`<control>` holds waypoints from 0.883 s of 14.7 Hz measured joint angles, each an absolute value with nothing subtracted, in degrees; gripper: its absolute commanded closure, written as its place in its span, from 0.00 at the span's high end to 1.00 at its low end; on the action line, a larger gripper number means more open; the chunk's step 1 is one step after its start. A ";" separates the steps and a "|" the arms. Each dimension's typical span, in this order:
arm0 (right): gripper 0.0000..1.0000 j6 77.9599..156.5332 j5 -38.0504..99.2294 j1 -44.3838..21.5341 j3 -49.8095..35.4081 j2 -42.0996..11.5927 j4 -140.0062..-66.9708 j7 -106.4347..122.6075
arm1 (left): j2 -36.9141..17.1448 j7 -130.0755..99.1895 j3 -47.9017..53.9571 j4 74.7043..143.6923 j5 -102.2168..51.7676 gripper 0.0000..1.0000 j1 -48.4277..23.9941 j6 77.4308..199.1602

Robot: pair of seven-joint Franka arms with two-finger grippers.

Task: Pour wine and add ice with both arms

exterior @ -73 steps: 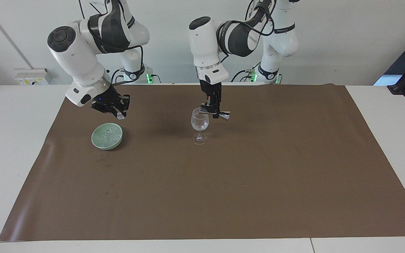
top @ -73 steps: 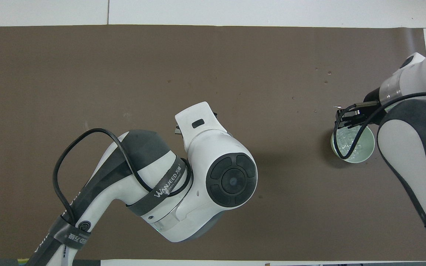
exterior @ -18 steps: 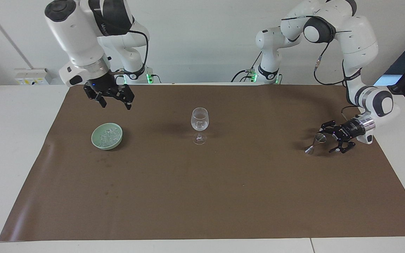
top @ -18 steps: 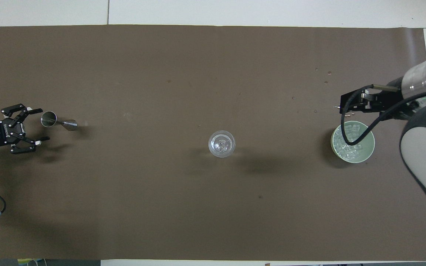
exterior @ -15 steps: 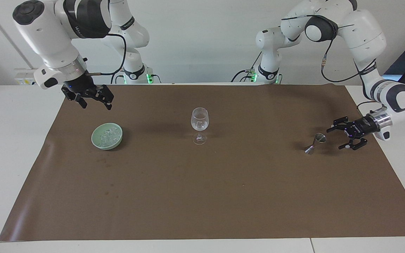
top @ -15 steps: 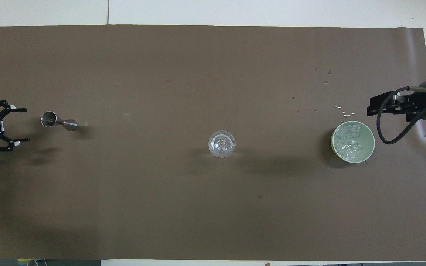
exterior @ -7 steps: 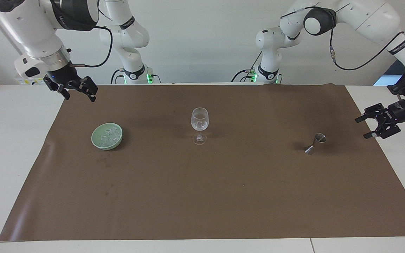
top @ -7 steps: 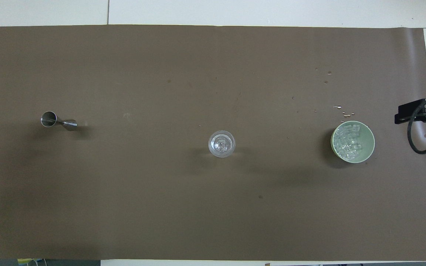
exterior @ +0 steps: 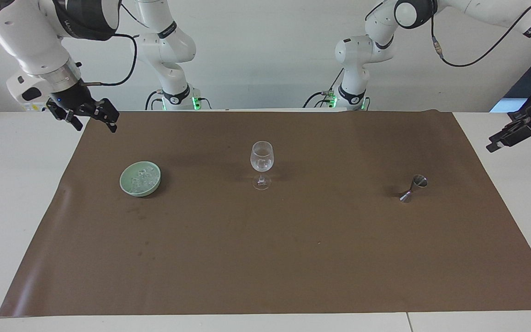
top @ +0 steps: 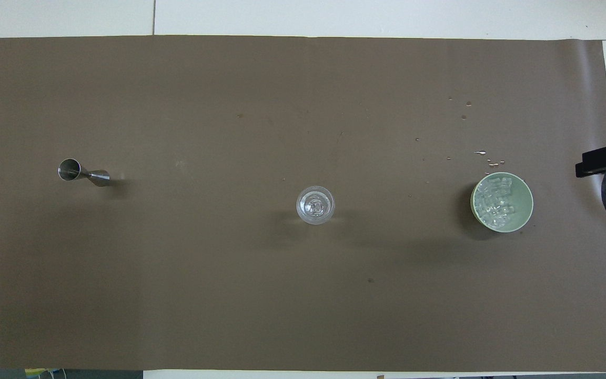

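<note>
The steel jigger [exterior: 414, 188] stands upright on the brown mat toward the left arm's end, also in the overhead view [top: 83, 173]. The clear wine glass [exterior: 262, 159] stands mid-mat with clear pieces in it [top: 315, 205]. Ice pieces [exterior: 142, 177] lie in the pale green bowl [exterior: 127, 186] toward the right arm's end; the ice [top: 492, 202] and bowl [top: 528, 195] show from above too. My right gripper [exterior: 95, 127] [top: 597, 162] is open and empty, raised over the mat's side edge, apart from the bowl. My left gripper [exterior: 496, 142] is raised over the white table past the mat's edge, holding nothing.
The brown mat [exterior: 265, 258] covers most of the white table [exterior: 12, 184]. Small wet drops [top: 484, 155] lie on the mat just farther from the robots than the bowl.
Both arms have drawn back outward and upward. The left gripper let go of the jigger, which stands on the mat, and moved off past the mat's edge. The right gripper moved away from the bowl.
</note>
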State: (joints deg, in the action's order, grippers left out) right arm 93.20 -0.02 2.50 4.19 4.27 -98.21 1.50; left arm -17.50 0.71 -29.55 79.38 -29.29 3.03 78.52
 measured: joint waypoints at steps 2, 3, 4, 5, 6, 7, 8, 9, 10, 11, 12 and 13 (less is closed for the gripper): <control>1.00 93.61 -0.02 2.50 4.11 4.27 -96.63 1.54 | -15.89 5.09 -29.32 79.34 -23.07 1.00 0.48 79.06; 1.00 93.61 -0.02 2.50 4.07 4.27 -96.13 1.54 | -14.89 6.12 -28.62 79.30 -20.74 1.00 -0.65 79.71; 1.00 93.61 -0.02 2.50 4.06 4.27 -95.90 1.54 | -13.74 6.72 -26.82 79.28 -19.01 1.00 -1.14 80.55; 1.00 93.65 -0.02 2.51 4.06 4.27 -95.85 1.48 | -12.62 6.84 -24.20 79.27 -16.90 1.00 -1.22 81.36; 1.00 93.79 -0.02 2.51 4.06 4.23 -95.85 1.26 | -11.54 6.88 -21.12 79.27 -13.78 1.00 -1.19 81.90; 1.00 94.08 -0.02 2.51 4.06 4.13 -95.85 0.95 | -10.49 6.88 -17.51 79.30 -10.42 1.00 -0.95 82.26; 1.00 94.19 -0.02 2.54 3.99 3.86 -95.86 0.74 | -9.56 6.88 -13.64 79.35 -7.71 1.00 -0.26 82.33; 1.00 94.19 -0.02 2.65 3.77 3.34 -95.85 0.61 | -8.73 6.87 -9.60 79.50 -5.84 1.00 0.86 82.34; 1.00 94.17 -0.02 2.70 3.49 2.74 -95.81 0.51 | -8.00 6.83 -6.31 79.67 -4.66 1.00 1.83 82.34; 1.00 94.17 -0.02 2.70 3.27 2.20 -95.74 0.42 | -7.40 6.81 -4.15 79.86 -4.00 1.00 2.35 82.34; 1.00 94.16 -0.02 2.70 3.16 1.82 -95.60 0.35 | -6.78 6.81 -2.70 80.16 -3.79 1.00 2.71 82.34; 1.00 94.13 -0.02 2.72 3.13 1.60 -95.42 0.31 | -6.02 6.83 -1.66 80.85 -3.74 1.00 2.91 82.34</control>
State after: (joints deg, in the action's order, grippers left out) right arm 94.13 -0.02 2.72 3.13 1.60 -95.42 0.31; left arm -6.02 6.83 -1.66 80.85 -3.74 2.91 82.34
